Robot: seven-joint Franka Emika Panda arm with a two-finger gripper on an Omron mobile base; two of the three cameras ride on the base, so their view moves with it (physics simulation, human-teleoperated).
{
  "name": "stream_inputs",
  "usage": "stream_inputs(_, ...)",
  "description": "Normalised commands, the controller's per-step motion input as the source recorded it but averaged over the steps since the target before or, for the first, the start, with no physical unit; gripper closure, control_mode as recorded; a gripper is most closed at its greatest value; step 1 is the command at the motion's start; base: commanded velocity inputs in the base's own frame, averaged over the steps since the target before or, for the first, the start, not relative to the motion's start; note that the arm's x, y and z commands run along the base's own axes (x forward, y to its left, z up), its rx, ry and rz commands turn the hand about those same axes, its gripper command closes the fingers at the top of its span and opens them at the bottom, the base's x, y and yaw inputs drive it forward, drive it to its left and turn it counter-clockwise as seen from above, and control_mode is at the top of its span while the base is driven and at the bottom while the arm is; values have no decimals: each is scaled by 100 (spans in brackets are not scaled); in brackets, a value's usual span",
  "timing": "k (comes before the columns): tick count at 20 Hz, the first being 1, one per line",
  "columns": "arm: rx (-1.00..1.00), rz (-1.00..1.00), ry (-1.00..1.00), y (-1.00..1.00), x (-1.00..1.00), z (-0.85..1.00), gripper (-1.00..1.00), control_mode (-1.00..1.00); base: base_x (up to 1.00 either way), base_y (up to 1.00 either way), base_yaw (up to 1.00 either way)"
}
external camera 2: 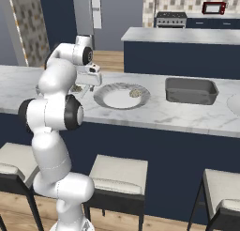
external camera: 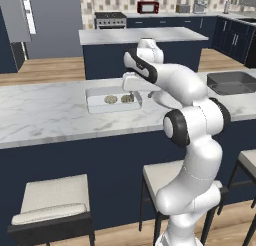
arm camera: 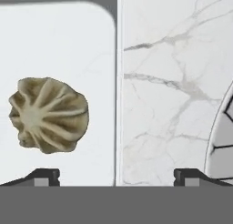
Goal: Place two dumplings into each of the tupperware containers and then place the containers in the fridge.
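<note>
- I see the gripper (arm camera: 116, 175) hanging over the right edge of a white container (external camera: 95, 106) on the marble counter (external camera: 45, 115)
- The jaws are wide apart and hold nothing
- In the hand view one finger tip (arm camera: 43, 176) is over the container floor and the other is over the bare counter
- A pleated tan dumpling (arm camera: 48, 114) lies inside the container, close to the right wall
- From the left base view I count two dumplings in this container, one (external camera: 110, 99) in the middle and one (external camera: 127, 97) nearer the arm, side by side and a bit apart
- The container sits flat, with its long side along the counter
- A round white plate (external camera 2: 121, 96) lies on the counter just right of the container
- One more dumpling (external camera 2: 135, 92) rests on the plate, toward its right side
- A curved bit of the plate rim shows at the right edge of the hand view
- A dark container stands on the counter, further right of the plate
- I see a tall grey fridge (external camera: 47, 22) at the back left of the room, well apart from the counter
- Stools (external camera: 52, 202) stand along the near side of the counter
</note>
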Motion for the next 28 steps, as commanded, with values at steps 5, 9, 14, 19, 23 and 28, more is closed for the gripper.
stream_inputs(5,0,0,6,1,18,-11,-100,-100,0,0,0)
stream_inputs(9,0,0,2,0,0,-38,-100,-100,0,0,0)
stream_inputs(14,0,0,0,0,0,-41,-100,-100,0,0,0)
stream_inputs(19,0,0,0,-15,0,-28,-100,-100,0,0,0)
stream_inputs(23,0,-1,0,-22,0,0,-100,-100,0,0,0)
stream_inputs(28,-1,-1,0,-16,0,-20,-100,-100,0,0,0)
